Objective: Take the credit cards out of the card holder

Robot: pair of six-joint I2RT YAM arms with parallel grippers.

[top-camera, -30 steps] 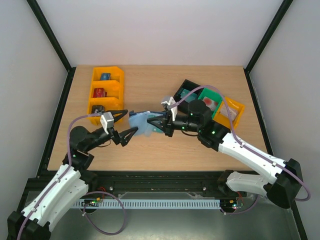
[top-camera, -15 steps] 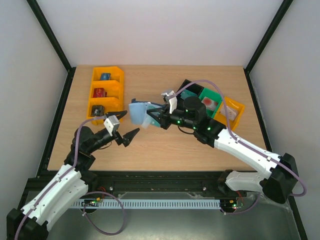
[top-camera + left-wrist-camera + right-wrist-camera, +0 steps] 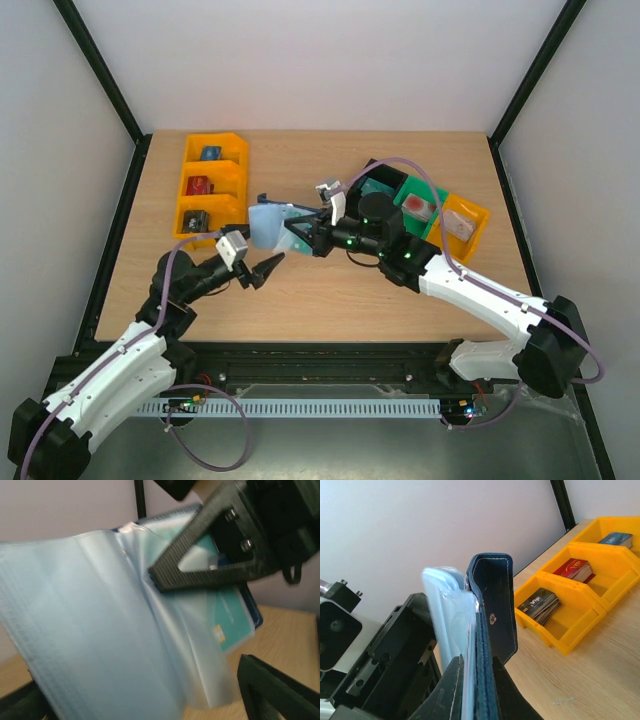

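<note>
**Operator:** What is the state of the right gripper [image 3: 298, 235]?

**Technician:** Closed. Its fingers [image 3: 451, 695] clamp the lower edge of the card holder [image 3: 270, 224], one on each face. The holder is held off the table [image 3: 330, 300], slightly toward 9 o'clock from the table's centre in the overhead view.

**Operator:** Condition of the holder?

**Technician:** Open. The clear sleeves [image 3: 95, 625] fan out toward the left wrist camera. The navy closing tab [image 3: 495, 600] points to 12 o'clock in the right wrist view.

**Operator:** Location of the cards?

**Technician:** One teal credit card [image 3: 232, 617] sits inside a sleeve, at 3 o'clock in the left wrist view. Whether further cards are loaded cannot be told.

**Operator:** State of the left gripper [image 3: 260, 270]?

**Technician:** Fingers spread wide, holding nothing. It sits at 8 o'clock of the holder, near it. Contact cannot be confirmed.

**Operator:** Surrounding items?

**Technician:** An orange bin [image 3: 225, 170] with three compartments of cards lies at 10 o'clock of the holder. A row of bins [image 3: 408, 188] lies at 3 o'clock.
</note>
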